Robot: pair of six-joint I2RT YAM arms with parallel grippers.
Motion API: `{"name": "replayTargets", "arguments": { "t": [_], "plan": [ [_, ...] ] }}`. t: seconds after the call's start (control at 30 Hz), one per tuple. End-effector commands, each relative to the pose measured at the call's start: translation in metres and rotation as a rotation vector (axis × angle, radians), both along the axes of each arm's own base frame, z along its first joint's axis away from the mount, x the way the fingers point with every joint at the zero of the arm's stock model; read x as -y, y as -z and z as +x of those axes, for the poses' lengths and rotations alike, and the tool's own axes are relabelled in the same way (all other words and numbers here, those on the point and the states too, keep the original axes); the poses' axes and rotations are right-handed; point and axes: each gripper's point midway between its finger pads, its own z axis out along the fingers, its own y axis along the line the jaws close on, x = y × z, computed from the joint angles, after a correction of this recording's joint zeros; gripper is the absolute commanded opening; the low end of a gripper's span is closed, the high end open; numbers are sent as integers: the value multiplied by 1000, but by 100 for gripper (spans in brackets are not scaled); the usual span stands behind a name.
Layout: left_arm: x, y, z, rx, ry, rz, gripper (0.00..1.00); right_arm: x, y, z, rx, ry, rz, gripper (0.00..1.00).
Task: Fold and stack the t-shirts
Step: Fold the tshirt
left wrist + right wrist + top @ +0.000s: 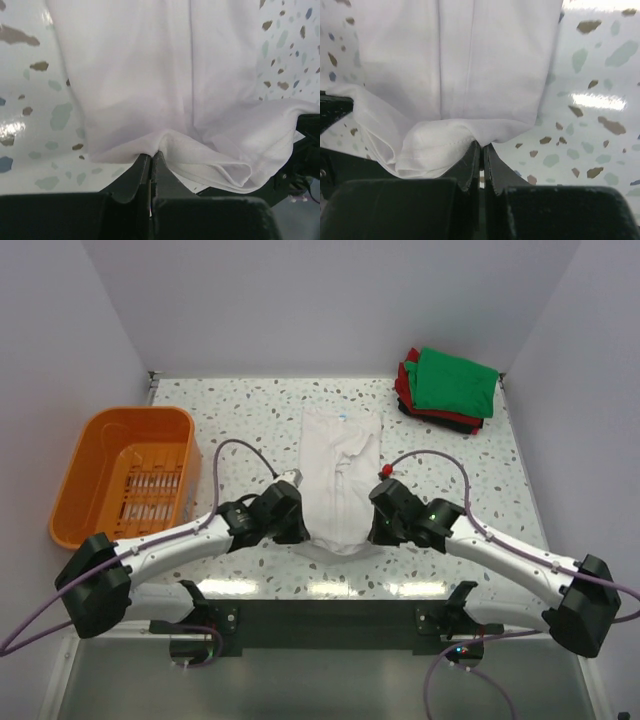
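Observation:
An off-white t-shirt (340, 465) lies folded into a long narrow strip in the middle of the table, its blue neck label at the far end. My left gripper (297, 523) is shut on the strip's near left corner; in the left wrist view my left gripper (151, 156) pinches the white cloth (165, 75). My right gripper (377, 523) is shut on the near right corner; in the right wrist view my right gripper (481, 145) pinches the cloth (485, 60). The near hem sags between them. A stack of folded shirts (448, 387), green on top of red and dark, lies at the far right.
An orange plastic basket (125, 473) stands at the left edge of the speckled table (240, 420). Walls close in the table on the left, back and right. Purple cables arc above both arms.

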Motion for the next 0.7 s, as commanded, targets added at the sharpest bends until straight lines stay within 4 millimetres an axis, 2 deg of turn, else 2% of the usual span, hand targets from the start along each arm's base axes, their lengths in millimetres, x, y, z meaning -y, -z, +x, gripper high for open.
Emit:
{"name": "replayTargets", "arguments": {
  "t": [0.0, 0.07, 0.13, 0.17, 0.2, 0.27, 0.3, 0.37, 0.4, 0.47, 0.5, 0.53, 0.6, 0.63, 0.67],
  "plan": [
    [20, -36, 45, 143, 8, -35, 0, 7, -26, 48, 145, 49, -43, 0],
    [14, -35, 64, 154, -34, 3, 0, 10, -33, 68, 167, 62, -31, 0],
    [10, -44, 84, 181, -75, 16, 0, 9, -33, 83, 184, 66, -39, 0],
    [9, -42, 91, 179, -76, 22, 0, 12, -38, 94, 207, 68, -51, 0],
    [13, -51, 101, 206, -82, 6, 0, 11, -35, 101, 208, 65, -63, 0],
    [9, -51, 117, 218, -96, 22, 0, 14, -46, 120, 261, 74, -86, 0],
    [11, -59, 127, 239, -111, 15, 0, 12, -50, 128, 284, 77, -86, 0],
    [9, -56, 140, 243, -115, 28, 0, 14, -54, 146, 291, 87, -103, 0],
    [11, -62, 148, 259, -124, 23, 0, 13, -55, 153, 295, 86, -101, 0],
    [9, -57, 159, 261, -119, 42, 0, 14, -52, 169, 284, 93, -103, 0],
    [10, -61, 167, 274, -128, 41, 0, 15, -50, 174, 279, 98, -106, 0],
    [8, -52, 172, 259, -129, 55, 0, 17, -46, 181, 273, 110, -117, 0],
    [7, -53, 185, 265, -130, 56, 0, 18, -42, 190, 266, 119, -116, 0],
    [7, -44, 188, 249, -123, 69, 0, 20, -42, 196, 268, 129, -107, 0],
    [9, -47, 194, 253, -128, 67, 0, 17, -35, 200, 248, 121, -97, 0]
  ]
}}
